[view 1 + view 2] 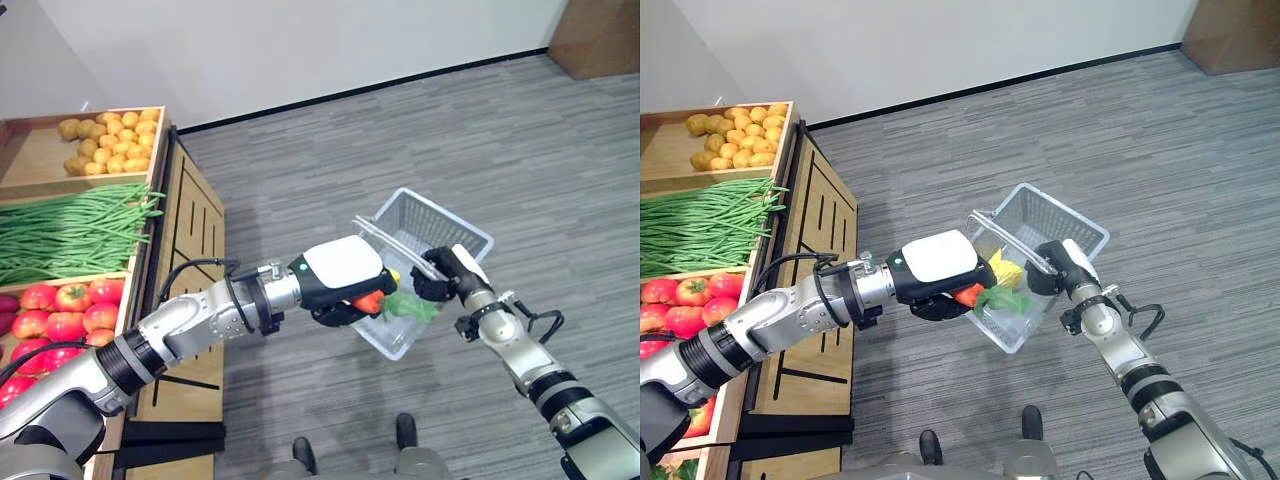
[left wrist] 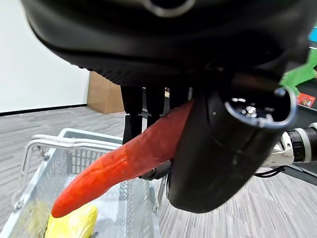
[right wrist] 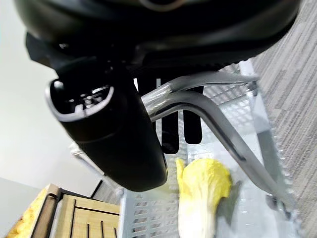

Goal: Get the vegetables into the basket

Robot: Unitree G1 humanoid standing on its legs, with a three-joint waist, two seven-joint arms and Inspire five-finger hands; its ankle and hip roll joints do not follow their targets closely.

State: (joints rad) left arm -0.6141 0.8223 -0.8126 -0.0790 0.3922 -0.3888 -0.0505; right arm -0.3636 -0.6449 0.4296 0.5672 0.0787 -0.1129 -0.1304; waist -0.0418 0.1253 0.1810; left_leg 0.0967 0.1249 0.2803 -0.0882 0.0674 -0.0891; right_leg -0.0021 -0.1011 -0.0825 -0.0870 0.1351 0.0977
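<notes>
Grey carpet (image 1: 520, 150) covers the floor below a white wall. Nearest, the left hand (image 1: 335, 280) has its fingers curled round an orange-red carrot with green leaves, held over the near rim of the pale mesh basket (image 1: 430, 225); from the head views only its leaves and a bit of red show beside the hand. The right hand (image 1: 1058, 268) grips the basket's grey handles (image 3: 213, 106), fingers wrapped round them. Inside lies a yellow cabbage-like vegetable (image 3: 200, 191). On the left, a wooden stand (image 1: 185, 215) holds tomatoes (image 1: 65, 310), cut off at the edge, green beans (image 1: 75, 230) and, farthest, potatoes (image 1: 110, 140).
</notes>
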